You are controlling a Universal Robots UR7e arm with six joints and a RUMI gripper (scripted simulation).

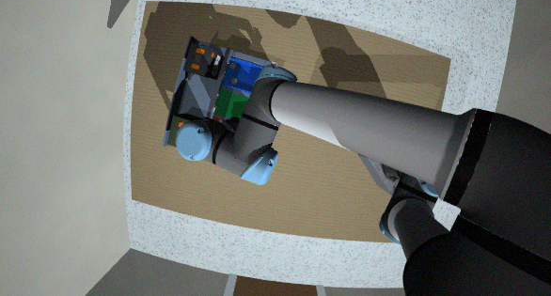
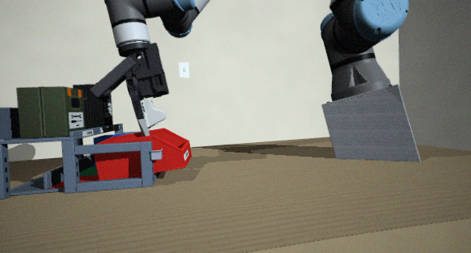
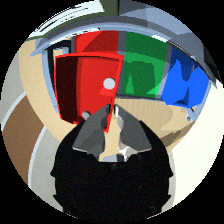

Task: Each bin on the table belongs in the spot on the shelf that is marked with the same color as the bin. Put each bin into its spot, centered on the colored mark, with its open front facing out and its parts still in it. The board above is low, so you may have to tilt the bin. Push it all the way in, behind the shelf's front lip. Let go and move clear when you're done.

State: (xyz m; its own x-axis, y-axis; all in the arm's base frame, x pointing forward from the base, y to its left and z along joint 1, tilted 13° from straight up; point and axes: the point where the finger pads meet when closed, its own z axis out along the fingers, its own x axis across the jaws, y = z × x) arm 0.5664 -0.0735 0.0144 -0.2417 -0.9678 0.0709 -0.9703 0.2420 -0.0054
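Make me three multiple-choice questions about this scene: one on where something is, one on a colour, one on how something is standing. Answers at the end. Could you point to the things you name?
1. On the shelf's (image 1: pixel 197 99) (image 2: pixel 69 169) (image 3: pixel 165 10) lower level, what lies between the red and blue areas?
A) a yellow area
B) a green area (image 1: pixel 230 103) (image 3: pixel 135 47)
C) a white area

2. What colour is the large box (image 2: pixel 56 108) nearest the exterior camera, on the upper board?
A) olive green
B) pink
C) white

3. How does the red bin (image 2: pixel 173 148) (image 3: pixel 92 75) sit?
A) upside down
B) flat on the upper board
C) tilted, partly outside the shelf

1: B, the wrist view shows red, green, blue in a row.
2: A, the exterior view shows its olive sides.
3: C, its front end slants out past the shelf's side frame.
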